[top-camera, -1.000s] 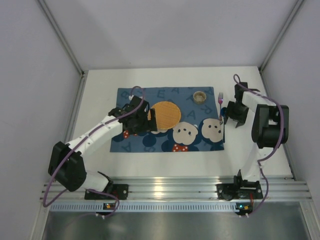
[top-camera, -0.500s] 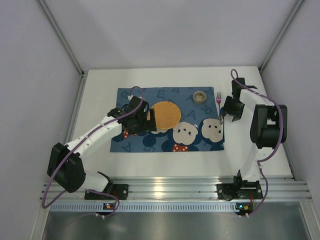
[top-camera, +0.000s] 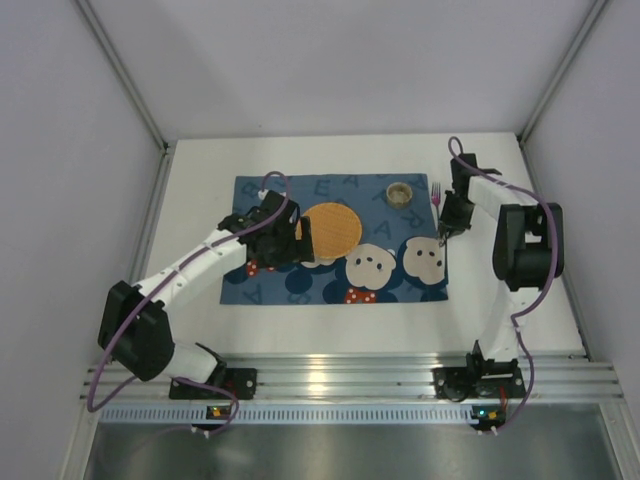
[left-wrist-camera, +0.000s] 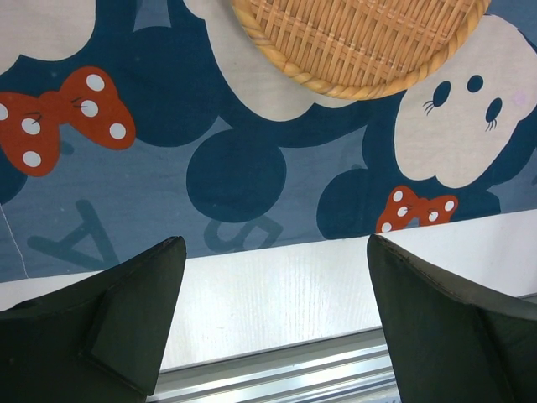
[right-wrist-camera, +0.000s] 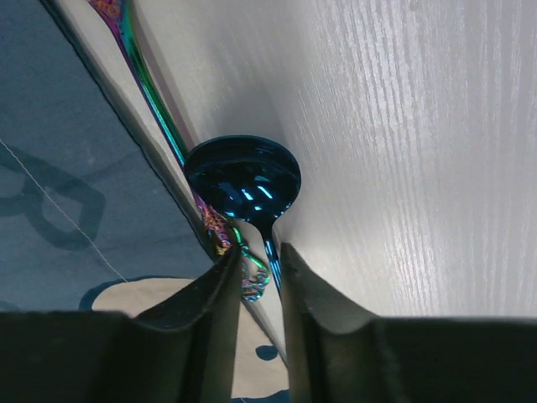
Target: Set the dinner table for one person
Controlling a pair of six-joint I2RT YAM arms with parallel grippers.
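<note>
The white dinner table (top-camera: 200,200) carries a blue cartoon-mouse placemat (top-camera: 265,285). A round wicker plate (top-camera: 330,228) lies on the mat's middle. A small cup (top-camera: 400,191) stands at the far right of the mat. An iridescent fork (top-camera: 437,196) lies along the mat's right edge. My right gripper (top-camera: 443,232) is closing on the handle of a blue spoon (right-wrist-camera: 243,180), which lies just right of the fork (right-wrist-camera: 138,71) on the table. My left gripper (top-camera: 290,245) is open and empty, beside the plate's left rim. The left wrist view shows it (left-wrist-camera: 273,243) over the mat's near edge.
An aluminium rail (top-camera: 350,378) runs along the table's near edge. Grey walls close in the back and both sides. Bare white table (right-wrist-camera: 403,151) lies right of the mat, and a strip of it (left-wrist-camera: 277,294) lies between mat and rail.
My right gripper has moved left and toward the far side, coming empty to the spoon at the mat's right edge beside the fork. My left arm has barely moved.
</note>
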